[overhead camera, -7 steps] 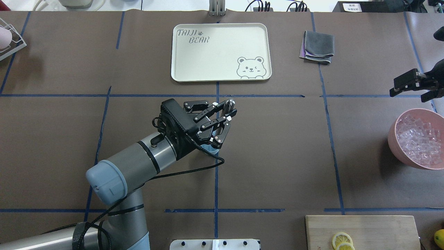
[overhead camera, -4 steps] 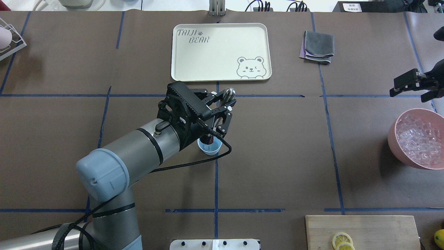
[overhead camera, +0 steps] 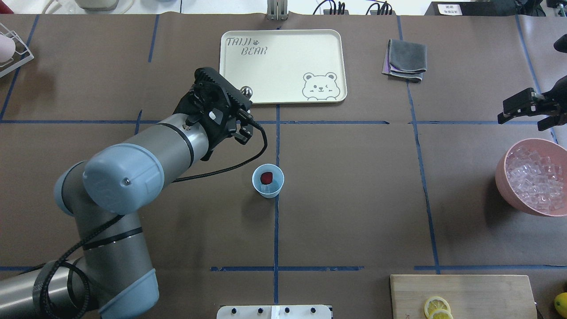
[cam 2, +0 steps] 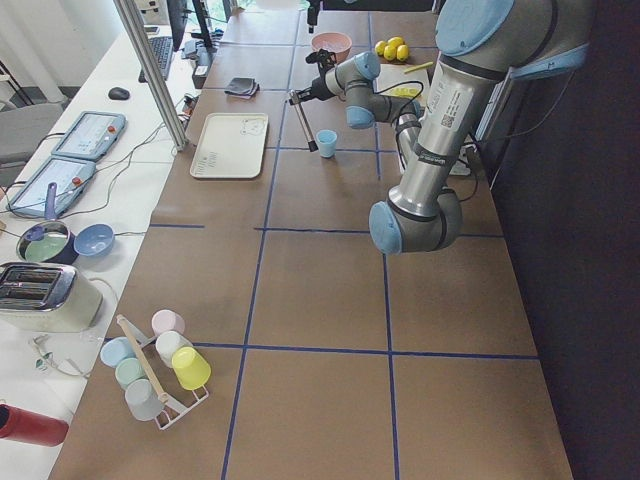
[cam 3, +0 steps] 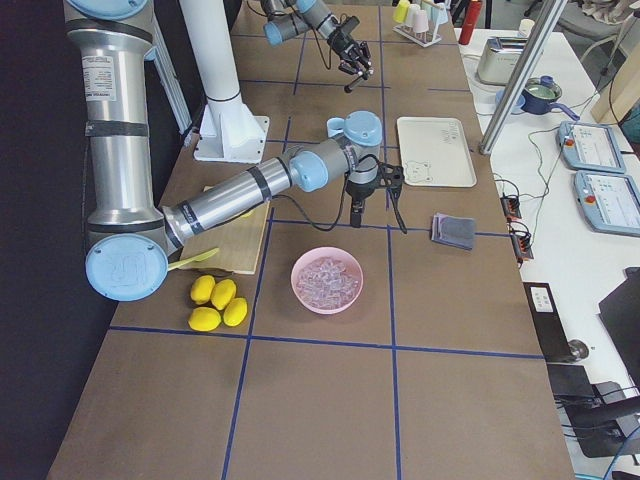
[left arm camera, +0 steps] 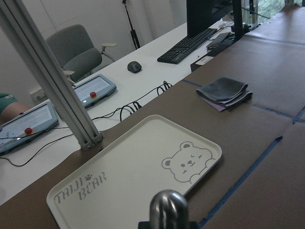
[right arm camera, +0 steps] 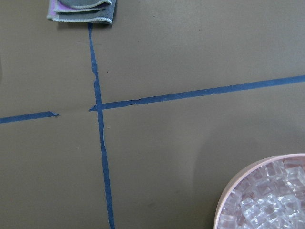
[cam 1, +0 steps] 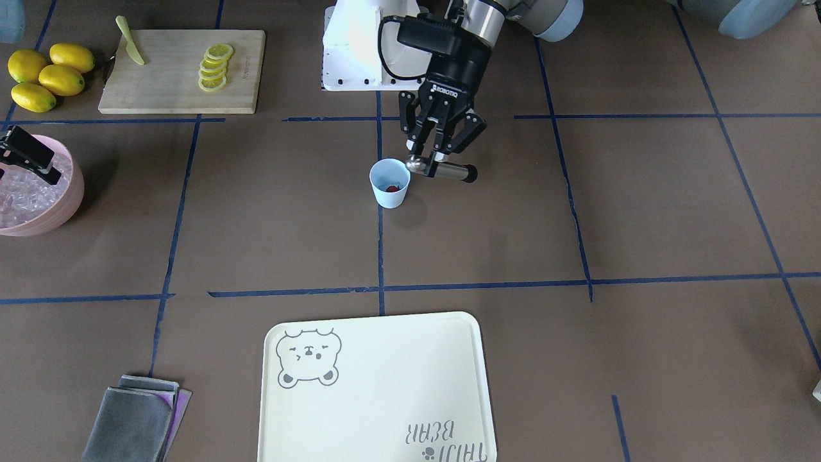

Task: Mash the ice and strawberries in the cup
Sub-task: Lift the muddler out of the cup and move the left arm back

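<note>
The pale blue cup (overhead camera: 268, 180) stands on the mat near the table's middle, and it also shows in the front-facing view (cam 1: 389, 183). One dark-red strawberry (overhead camera: 266, 177) lies inside; I cannot tell whether ice is in the cup. My left gripper (cam 1: 439, 160) is shut on a metal muddler (cam 1: 444, 170), held tilted above the table beside the cup's rim. In the overhead view the wrist hides most of that gripper (overhead camera: 241, 126). Ice cubes (overhead camera: 533, 175) fill the pink bowl (overhead camera: 502, 181) at the right. My right gripper (overhead camera: 522, 108) hovers behind the bowl; it is open.
A cream bear tray (overhead camera: 230, 88) lies at the back centre and a folded grey cloth (overhead camera: 405, 60) to its right. A cutting board (overhead camera: 460, 294) with lemon slices (overhead camera: 436, 306) sits at the front right, with lemons (cam 1: 48, 74) beside it.
My left gripper has lifted the muddler out of the cup and swung back and to the left. The cup and its strawberry now show uncovered. The right arm has not moved.
</note>
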